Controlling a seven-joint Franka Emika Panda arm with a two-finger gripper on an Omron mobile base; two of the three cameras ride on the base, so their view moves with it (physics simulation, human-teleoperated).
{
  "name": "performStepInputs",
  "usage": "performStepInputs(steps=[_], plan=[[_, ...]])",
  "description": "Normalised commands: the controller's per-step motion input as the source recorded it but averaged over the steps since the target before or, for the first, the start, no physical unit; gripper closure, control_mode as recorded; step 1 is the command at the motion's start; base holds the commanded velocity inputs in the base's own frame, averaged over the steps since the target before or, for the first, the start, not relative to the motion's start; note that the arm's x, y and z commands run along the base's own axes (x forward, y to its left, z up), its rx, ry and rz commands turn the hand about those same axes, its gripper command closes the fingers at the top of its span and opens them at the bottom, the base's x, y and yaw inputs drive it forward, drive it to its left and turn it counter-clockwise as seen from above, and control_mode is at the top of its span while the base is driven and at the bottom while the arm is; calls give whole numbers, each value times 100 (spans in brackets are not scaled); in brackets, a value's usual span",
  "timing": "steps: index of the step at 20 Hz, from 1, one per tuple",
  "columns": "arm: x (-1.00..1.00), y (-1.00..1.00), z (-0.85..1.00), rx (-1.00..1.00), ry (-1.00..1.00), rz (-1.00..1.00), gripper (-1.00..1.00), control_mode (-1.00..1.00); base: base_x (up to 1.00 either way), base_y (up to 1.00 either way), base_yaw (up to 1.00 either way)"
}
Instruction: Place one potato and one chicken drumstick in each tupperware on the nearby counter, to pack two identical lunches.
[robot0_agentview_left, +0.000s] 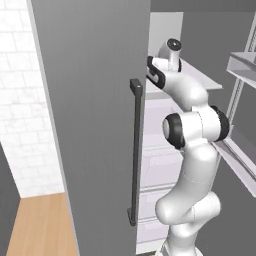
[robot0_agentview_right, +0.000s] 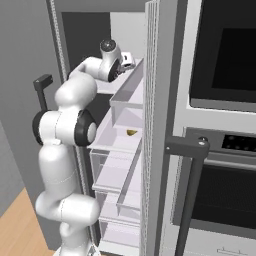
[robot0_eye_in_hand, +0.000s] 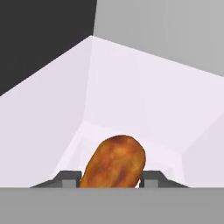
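In the hand view a browned, oblong chicken drumstick (robot0_eye_in_hand: 114, 162) lies on the white floor of a fridge compartment. My gripper (robot0_eye_in_hand: 112, 179) has its two dark fingertips (robot0_eye_in_hand: 69, 178) pressed against the drumstick's left and right sides. In the right base view my hand (robot0_agentview_right: 125, 60) reaches into the upper part of the open fridge. A small yellow-brown item (robot0_agentview_right: 131, 132) sits on a lower shelf; I cannot tell whether it is the potato. The tupperware and the counter are out of view.
The grey fridge door (robot0_agentview_left: 90, 125) with its dark bar handle (robot0_agentview_left: 135, 150) stands open close on the arm's left. The other door's bins (robot0_agentview_right: 127, 102) hem it on the right. A built-in oven stack (robot0_agentview_right: 220, 125) stands further right. White drawers (robot0_agentview_right: 117, 200) lie below.
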Motion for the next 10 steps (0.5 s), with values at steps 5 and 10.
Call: performStepInputs(steps=[5,10], plan=[[-62,-49,-36,0,5,-3,100,-100,0,0,0],[-100,-4,-60,-1,-8,0,100,-100,0,0,0]])
